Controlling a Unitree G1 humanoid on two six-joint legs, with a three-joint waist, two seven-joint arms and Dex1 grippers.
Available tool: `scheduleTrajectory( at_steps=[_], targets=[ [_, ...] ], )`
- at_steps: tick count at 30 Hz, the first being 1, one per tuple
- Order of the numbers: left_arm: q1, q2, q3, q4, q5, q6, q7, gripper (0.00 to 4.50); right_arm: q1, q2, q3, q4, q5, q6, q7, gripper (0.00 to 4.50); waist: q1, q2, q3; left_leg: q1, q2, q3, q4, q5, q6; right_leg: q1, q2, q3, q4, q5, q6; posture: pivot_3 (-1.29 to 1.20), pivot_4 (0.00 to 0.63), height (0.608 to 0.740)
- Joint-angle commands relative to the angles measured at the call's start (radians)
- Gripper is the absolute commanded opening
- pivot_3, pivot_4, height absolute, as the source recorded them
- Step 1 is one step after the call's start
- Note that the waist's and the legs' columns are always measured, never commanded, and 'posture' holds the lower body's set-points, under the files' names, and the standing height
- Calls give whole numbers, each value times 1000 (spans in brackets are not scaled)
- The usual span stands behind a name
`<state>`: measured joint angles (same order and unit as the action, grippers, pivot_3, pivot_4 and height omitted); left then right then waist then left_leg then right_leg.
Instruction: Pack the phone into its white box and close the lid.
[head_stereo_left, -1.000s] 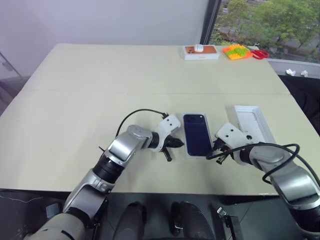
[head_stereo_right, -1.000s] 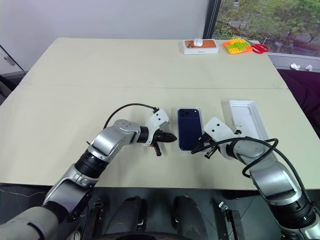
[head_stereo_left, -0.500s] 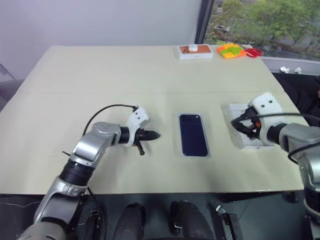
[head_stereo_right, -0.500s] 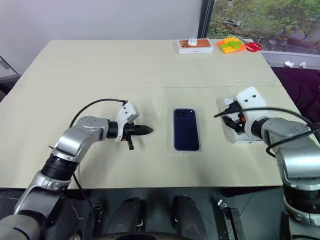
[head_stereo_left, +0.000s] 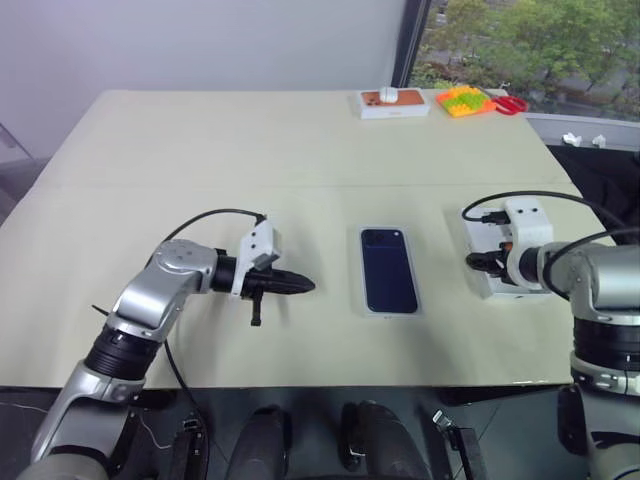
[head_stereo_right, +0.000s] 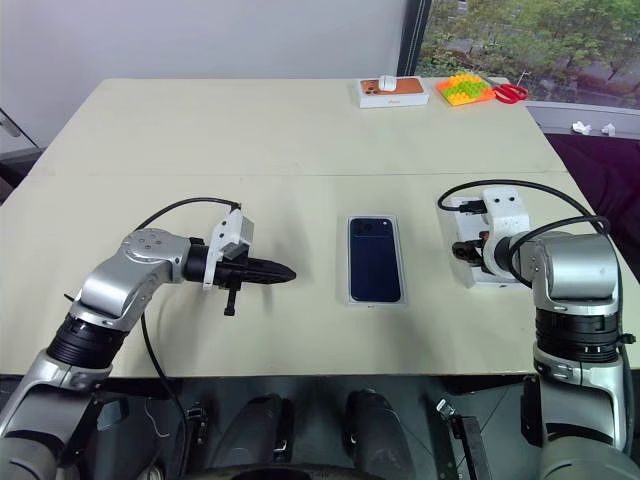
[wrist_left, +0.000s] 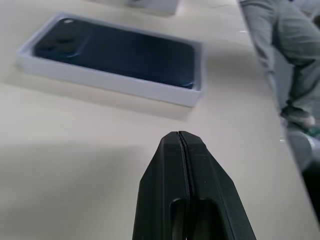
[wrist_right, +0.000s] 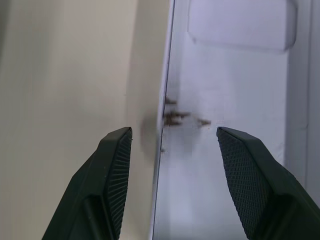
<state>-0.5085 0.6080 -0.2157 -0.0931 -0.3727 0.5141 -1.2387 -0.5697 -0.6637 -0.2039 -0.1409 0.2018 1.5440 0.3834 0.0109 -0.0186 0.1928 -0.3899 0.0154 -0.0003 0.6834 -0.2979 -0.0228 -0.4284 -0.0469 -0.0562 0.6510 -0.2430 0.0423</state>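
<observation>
The dark navy phone lies flat inside the shallow white box at the table's near middle. To its left my left gripper is shut on nothing, with its tip pointing at the box across a gap of bare table. The lid lies inside-up to the right of the box. My right gripper hangs open just above the lid's left wall, one finger over the table and the other over the lid's white inside. The gripper's body hides much of the lid in the head views.
At the table's far edge stand a small orange-topped white box, a bright orange and green toy and red scissors. The table's right edge runs close beside the lid.
My left gripper has drawn back leftward from the box, still shut. My right gripper has left the box's right side, moved over to the lid and opened.
</observation>
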Motion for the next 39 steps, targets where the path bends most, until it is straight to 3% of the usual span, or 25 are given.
scheduleTrajectory(
  at_steps=[1, 3, 6, 13, 18, 20, 24, 29, 35, 39],
  targets=[
    [-1, -1, 10, -32, -15, -9, 3, 0, -31, 11, -29, 2, 13, 2, -11, 2299, -1, 0, 0, 0, 0, 0, 0, 0, 0, 0, 0, 0, 0, 0, 0, 0, 150, 740],
    [-1, -1, 10, -27, -13, -13, 6, 0, -35, 15, -33, 1, 15, 7, -14, 1571, -2, 0, 0, 0, 0, 0, 0, 0, 0, 0, 0, 0, 0, 0, 0, 0, 150, 740],
    [-2, -3, 13, -21, -14, -17, 10, 0, -45, 19, -36, -8, 22, 14, -19, 54, -2, 0, 0, 0, 0, 0, 0, 0, 0, 0, 1, 0, 0, 0, 0, 0, 150, 740],
    [-9, 2, 67, 52, 6, -60, 72, 0, -142, 16, -94, -137, 86, 68, 13, 54, -3, 2, 1, 0, 0, 0, 0, 0, 0, -1, 1, 0, 0, 0, 0, 0, 150, 740],
    [-54, -14, 147, 164, 16, -86, 176, 0, -156, 203, -250, -357, 351, 70, 107, 54, -6, 2, 1, 0, 1, -2, -1, 0, 0, -1, 3, 0, 2, 0, 0, 0, 150, 740],
    [-64, -6, 164, 193, 24, -107, 189, 0, -139, 346, -298, -393, 449, 70, 62, 54, -6, 2, 1, 0, 2, -3, -1, 0, 0, -1, 3, -1, 3, 0, 0, 0, 150, 740],
    [-83, 4, 183, 250, 43, -141, 200, 0, -130, 623, -370, -393, 620, 70, -107, 54, -7, 3, 1, 0, 1, -2, -1, 0, 0, -2, 1, 0, 4, 0, 0, 0, 150, 740],
    [-102, 12, 201, 295, 50, -157, 211, 0, -132, 1009, -513, -313, 805, 70, -449, 54, 2, 2, 1, -2, 0, -2, 0, 0, 0, -4, -1, 0, 6, 0, 0, 0, 150, 740],
    [-91, 9, 197, 260, 49, -138, 206, 0, -53, 1086, -578, -200, 1047, 56, -781, 54, -8, 3, 1, -2, -1, 1, 0, 0, 0, -4, -3, 1, 4, 0, 0, 0, 150, 740],
    [-87, -11, 181, 232, 46, -121, 204, 0, 60, 989, -394, -143, 1379, -130, -1050, 54, -22, 3, 0, -1, 1, -1, -2, 0, 0, -4, -1, 0, 5, 0, 0, 0, 150, 740]
  ],
)
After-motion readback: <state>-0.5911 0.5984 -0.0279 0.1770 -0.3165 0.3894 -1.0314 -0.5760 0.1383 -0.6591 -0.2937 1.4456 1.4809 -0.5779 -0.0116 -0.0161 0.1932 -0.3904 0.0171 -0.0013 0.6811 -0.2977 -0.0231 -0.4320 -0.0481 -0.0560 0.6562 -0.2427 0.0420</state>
